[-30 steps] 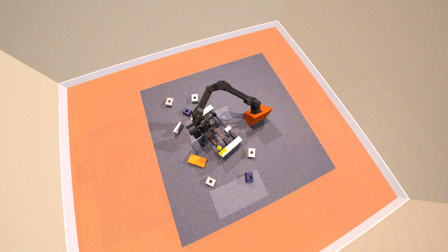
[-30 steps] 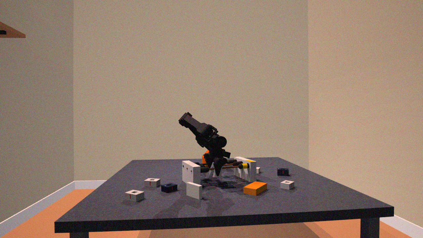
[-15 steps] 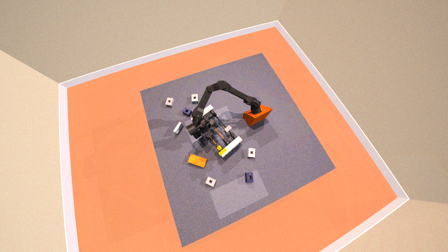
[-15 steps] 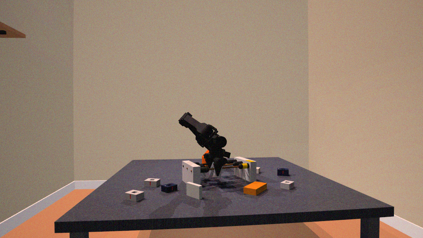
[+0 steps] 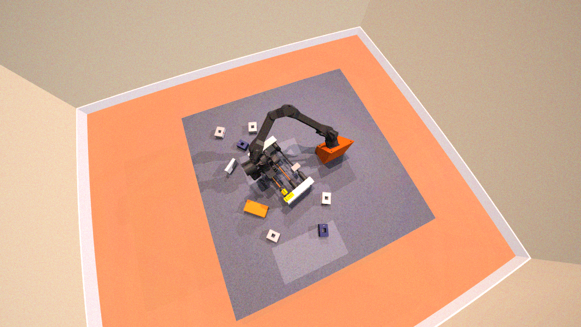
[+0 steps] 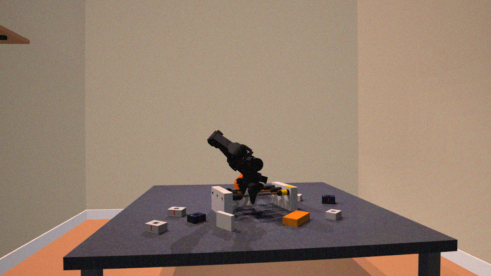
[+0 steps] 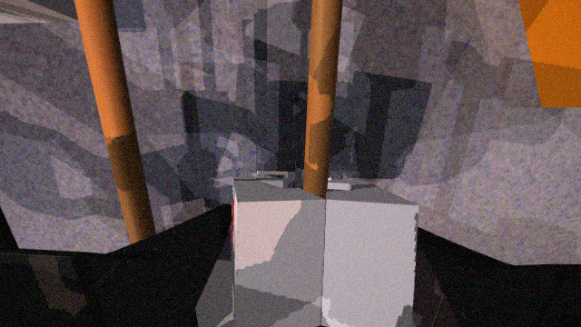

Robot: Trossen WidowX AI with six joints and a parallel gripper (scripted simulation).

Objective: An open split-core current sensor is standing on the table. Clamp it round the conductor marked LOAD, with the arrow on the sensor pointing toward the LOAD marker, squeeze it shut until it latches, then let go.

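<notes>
My gripper (image 5: 268,172) (image 6: 248,193) (image 7: 300,213) is shut on the white current sensor (image 7: 369,254), with a black finger against each side. The sensor's two halves meet along a seam in the wrist view, around the copper LOAD conductor (image 5: 276,182) (image 6: 269,193) (image 7: 322,104). Whether the latch is caught cannot be seen. A sliver of red shows on its left edge; the arrow's direction is hidden. The yellow LOAD marker (image 5: 288,197) (image 6: 290,186) is on the white end block (image 5: 300,190) (image 6: 292,200), beside a yellow band (image 5: 283,191) (image 6: 284,192) on the conductor.
Another copper conductor (image 7: 111,109) runs left of the held sensor. A pale block (image 5: 295,167) sits on the far conductor. An orange block (image 5: 255,208) (image 6: 295,218) (image 7: 556,50) and a white upright plate (image 5: 230,166) (image 6: 225,220) stand nearby. Several white and dark blue square rings lie around.
</notes>
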